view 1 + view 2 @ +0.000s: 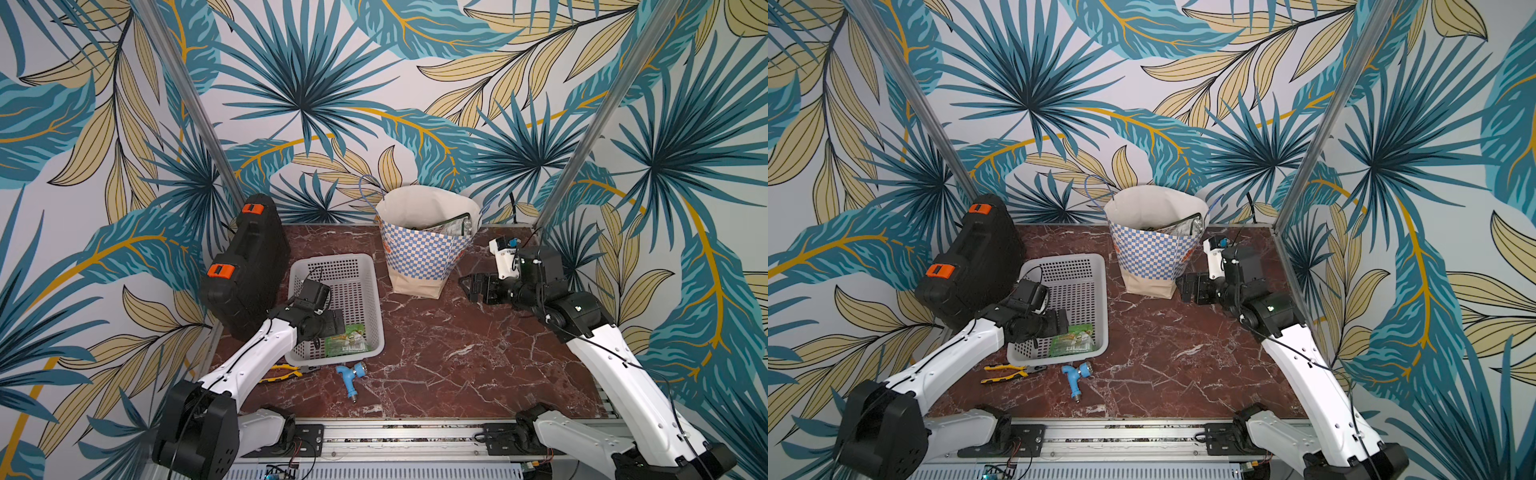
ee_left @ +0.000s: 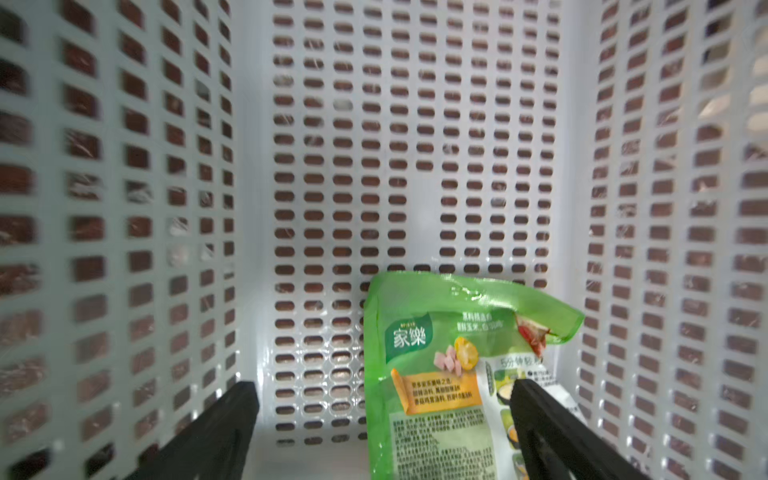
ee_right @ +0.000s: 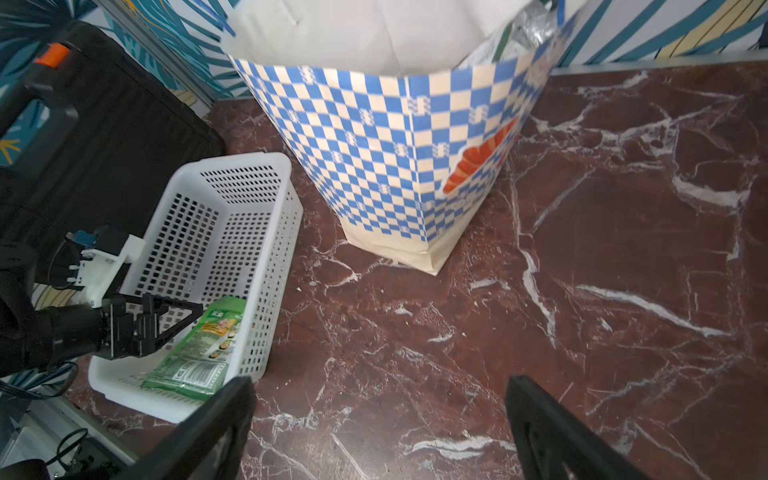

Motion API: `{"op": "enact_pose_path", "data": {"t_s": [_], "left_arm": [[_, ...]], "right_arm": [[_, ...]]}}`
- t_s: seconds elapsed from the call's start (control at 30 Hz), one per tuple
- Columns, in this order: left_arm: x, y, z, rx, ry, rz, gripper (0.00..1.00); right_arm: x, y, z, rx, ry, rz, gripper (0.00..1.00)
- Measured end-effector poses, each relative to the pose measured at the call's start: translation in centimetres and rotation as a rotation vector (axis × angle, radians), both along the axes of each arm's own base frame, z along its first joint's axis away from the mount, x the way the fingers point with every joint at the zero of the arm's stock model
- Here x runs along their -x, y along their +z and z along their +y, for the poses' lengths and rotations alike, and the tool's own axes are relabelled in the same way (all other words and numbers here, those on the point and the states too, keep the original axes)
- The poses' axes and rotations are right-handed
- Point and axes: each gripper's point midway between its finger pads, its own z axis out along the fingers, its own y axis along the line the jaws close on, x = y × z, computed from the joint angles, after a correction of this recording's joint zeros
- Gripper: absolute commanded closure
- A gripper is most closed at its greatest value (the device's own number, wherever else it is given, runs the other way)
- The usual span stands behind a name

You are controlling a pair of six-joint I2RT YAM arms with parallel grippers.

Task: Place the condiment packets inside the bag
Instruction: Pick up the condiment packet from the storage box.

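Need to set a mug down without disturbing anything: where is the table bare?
The widest bare marble lies between the basket, bag, right arm and front rail. The left is crowded: case, basket, pliers, tap.

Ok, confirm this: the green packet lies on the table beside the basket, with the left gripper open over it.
Wrong place: the green packet lies inside the white basket, as the left wrist view shows. The left gripper is open over it.
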Motion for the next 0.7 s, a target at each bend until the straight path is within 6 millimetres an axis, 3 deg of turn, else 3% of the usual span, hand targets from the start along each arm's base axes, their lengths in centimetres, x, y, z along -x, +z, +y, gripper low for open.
{"op": "enact_pose_path", "data": {"t_s": [0.13,0.43,0.7], "left_arm": [[0.5,0.1,-1.3,0.085,0.003,0.024,0.0],[1.4,0.2,-3.3,0.241,0.063,0.07,0.0],[3.7,-2.9,-0.5,0.106,0.191,0.225,0.0]], "right_arm": [[0.8,-1.8,-0.3,0.003,-0.002,0.016,0.0],[0.9,-2.6,-0.1,-0.006,0.004,0.006,0.0],[0.7,-3.0,-0.1,-0.007,0.005,0.002,0.01]]}}
